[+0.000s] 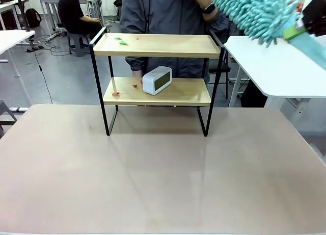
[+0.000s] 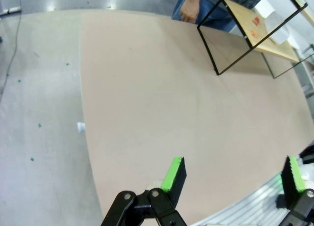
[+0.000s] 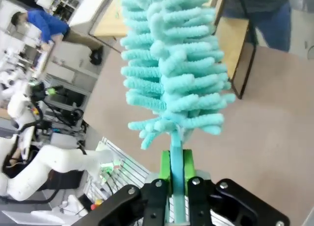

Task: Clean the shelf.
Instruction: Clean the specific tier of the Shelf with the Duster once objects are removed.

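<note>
Left claw: the left gripper (image 2: 234, 167) is seen released in its wrist view, green pads spread wide with nothing between them, poised over the near edge of the table.
Table: a broad beige table (image 1: 153, 184) is spread across the foreground, its near half bare.
Shelf: the shelf (image 1: 158, 46) is stood on the far middle of the beige table, all four black legs planted on it, two wooden boards one above the other.
Top board: green scraps (image 1: 121, 41) are scattered on its left part, with a small reddish bit just beside them.
Lower board: red scraps (image 1: 116, 93) are strewn at its left end; a white clock (image 1: 157, 80) is set just right of them, turned at an angle, at the board's middle.
Person: a person (image 1: 173, 10) in a dark grey jacket is stood just behind the shelf, a watch (image 1: 209, 8) worn on the raised wrist.
Duster: a fluffy turquoise duster (image 1: 254, 13) is held in the air above and right of the shelf's top right corner, apart from the boards.
Right claw: the right gripper (image 3: 176, 162) is clenched on the duster's pale handle, green pads pressed to both sides.
Side table: a white table (image 1: 285, 67) is seen at the right, beneath the duster.
</note>
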You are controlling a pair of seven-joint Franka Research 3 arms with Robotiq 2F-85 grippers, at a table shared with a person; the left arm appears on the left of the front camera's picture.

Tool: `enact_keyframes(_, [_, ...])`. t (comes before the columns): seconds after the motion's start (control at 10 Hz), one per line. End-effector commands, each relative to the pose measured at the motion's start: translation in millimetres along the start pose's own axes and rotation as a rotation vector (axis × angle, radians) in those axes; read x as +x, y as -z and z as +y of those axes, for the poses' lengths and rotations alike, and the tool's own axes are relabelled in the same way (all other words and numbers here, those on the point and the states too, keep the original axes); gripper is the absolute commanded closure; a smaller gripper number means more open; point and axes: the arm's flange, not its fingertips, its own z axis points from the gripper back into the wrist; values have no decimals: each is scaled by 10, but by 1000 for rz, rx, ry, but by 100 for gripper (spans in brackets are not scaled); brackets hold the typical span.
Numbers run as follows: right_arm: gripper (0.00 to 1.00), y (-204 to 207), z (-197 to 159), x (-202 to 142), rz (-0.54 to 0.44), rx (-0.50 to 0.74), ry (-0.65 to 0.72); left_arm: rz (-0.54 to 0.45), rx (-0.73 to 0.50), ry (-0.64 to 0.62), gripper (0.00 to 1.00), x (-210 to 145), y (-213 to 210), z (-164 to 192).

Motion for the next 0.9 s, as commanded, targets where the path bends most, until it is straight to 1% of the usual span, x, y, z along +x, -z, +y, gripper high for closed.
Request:
enact_keyframes(0.0, [88, 219, 358, 553, 51, -43, -20, -19, -16, 23, 0, 12, 7, -9])
enact_keyframes(0.1, [88, 391, 503, 753, 83, -54, -41, -19, -16, 23, 0, 12, 7, -9])
enact_keyframes(0.2, [88, 567, 619, 892, 137, -56, -67, -19, -16, 23, 0, 12, 7, -9])
enact_keyframes(0.3, [100, 742, 708, 1009, 169, -75, -47, -19, -16, 23, 0, 12, 7, -9])
enact_keyframes(0.4, [100, 939, 794, 1118, 196, -96, -42, -19, -16, 23, 0, 12, 7, -9])
enact_keyframes(0.5, [100, 1100, 857, 1188, 199, -135, -35, -19, -16, 23, 0, 12, 7, -9])
enact_keyframes(0.6, [100, 1261, 937, 1248, 174, -154, -13, -19, -16, 23, 0, 12, 7, -9])
enact_keyframes(0.8, [100, 1530, 1026, 1365, 116, -253, 56, -19, -16, 23, 0, 12, 7, -9])
